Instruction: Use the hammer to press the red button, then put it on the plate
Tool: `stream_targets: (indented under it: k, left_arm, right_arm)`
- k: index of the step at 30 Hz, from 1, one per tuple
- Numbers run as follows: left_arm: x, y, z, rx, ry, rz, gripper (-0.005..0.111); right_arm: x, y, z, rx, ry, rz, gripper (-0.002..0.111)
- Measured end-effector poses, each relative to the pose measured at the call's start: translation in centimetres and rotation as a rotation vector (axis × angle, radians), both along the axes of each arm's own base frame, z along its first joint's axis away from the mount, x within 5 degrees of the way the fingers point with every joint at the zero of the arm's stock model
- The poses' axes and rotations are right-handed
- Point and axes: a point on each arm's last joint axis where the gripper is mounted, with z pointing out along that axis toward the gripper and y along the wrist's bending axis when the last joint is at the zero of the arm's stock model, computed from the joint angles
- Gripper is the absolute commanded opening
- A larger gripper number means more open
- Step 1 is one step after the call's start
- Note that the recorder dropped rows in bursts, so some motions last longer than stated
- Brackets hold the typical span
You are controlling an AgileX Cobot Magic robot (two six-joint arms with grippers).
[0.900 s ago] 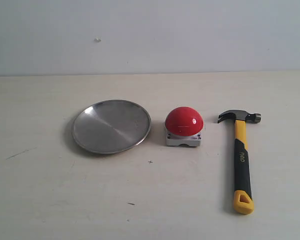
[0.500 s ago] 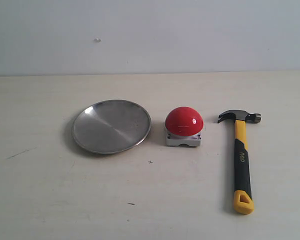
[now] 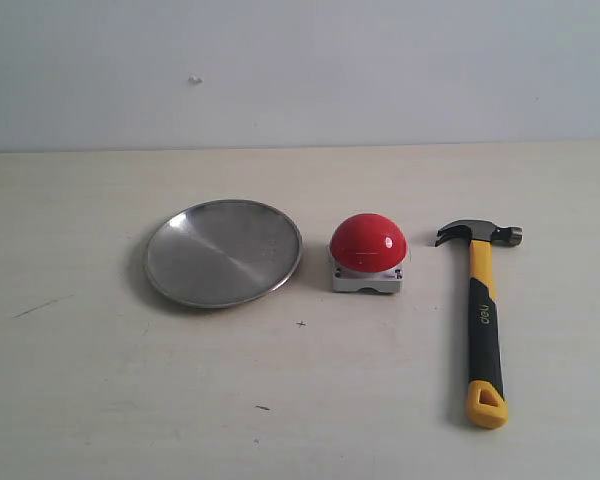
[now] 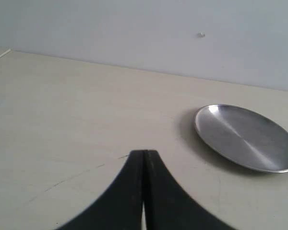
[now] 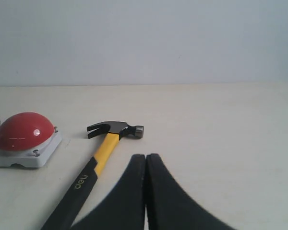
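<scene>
The hammer [image 3: 483, 318] lies flat on the table at the right, dark head away from the front edge, yellow looped end nearest it. Left of it stands the red button [image 3: 368, 243] on its grey base, and further left rests the silver plate [image 3: 223, 252]. Neither arm shows in the exterior view. In the left wrist view my left gripper [image 4: 144, 154] is shut with nothing in it, the plate [image 4: 246, 137] well apart from it. My right gripper [image 5: 146, 157] is shut and empty, well apart from the hammer [image 5: 97, 163], with the red button [image 5: 24, 131] beyond.
A pale wooden table [image 3: 100, 400] with a few small dark marks carries everything. A plain light wall [image 3: 300, 70] closes the back edge.
</scene>
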Motion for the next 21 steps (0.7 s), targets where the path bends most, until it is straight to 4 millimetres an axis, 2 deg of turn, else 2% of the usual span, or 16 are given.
stream_targets:
  k: [3, 5, 9, 18, 21]
  left_arm:
    - [0.0, 0.0, 0.0, 0.0, 0.0, 0.0, 0.0]
    - [0.0, 0.0, 0.0, 0.0, 0.0, 0.0, 0.0]
    - [0.0, 0.0, 0.0, 0.0, 0.0, 0.0, 0.0]
    - [0.0, 0.0, 0.0, 0.0, 0.0, 0.0, 0.0]
    - [0.0, 0.0, 0.0, 0.0, 0.0, 0.0, 0.0]
  right_arm:
    - [0.1, -0.1, 0.6, -0.052, -0.058, -0.004, 0.0]
    - [0.1, -0.1, 1.1, -0.01, -0.121, -0.009, 0.0]
    - [0.1, -0.1, 2.3, 0.174, -0.281, -0.024, 0.0]
    - [-0.4, -0.9, 4.3, 0.733, -0.606, -0.056, 0.0]
    - [-0.9, -0.8, 5.9, 0.757, -0.699, -0.008, 0.0]
